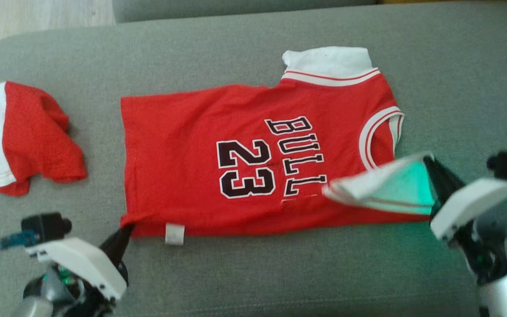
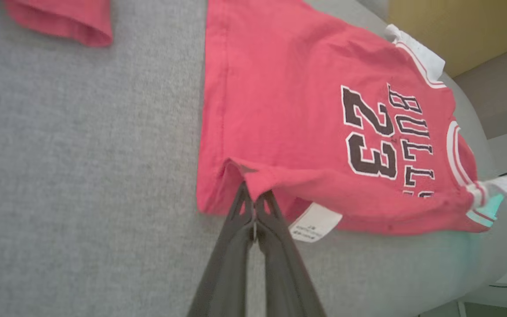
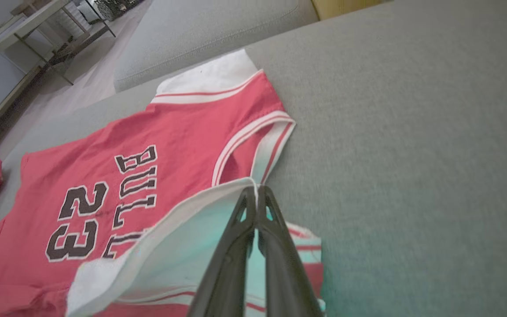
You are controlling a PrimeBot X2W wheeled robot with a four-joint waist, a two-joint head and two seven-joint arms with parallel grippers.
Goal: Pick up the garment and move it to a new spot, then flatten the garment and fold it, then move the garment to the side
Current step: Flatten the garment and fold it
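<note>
Held the red jersey [image 1: 183,176] by its near hem corner in the closed left gripper [image 1: 125,232] and by its white-trimmed shoulder, raised off the grey cushion [image 1: 280,277], in the closed right gripper [image 1: 428,162]; rest spread flat between. Saw a second red garment [image 1: 20,136] well apart at the left. Read "BULL" and "23" in black; could not read the white tag [image 1: 174,233] at the hem.

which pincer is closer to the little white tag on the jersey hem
Left. The left pincer is shut on the jersey hem corner right beside the white tag. The right pincer pinches the shoulder strap at the jersey's opposite end, far from the tag.
</note>
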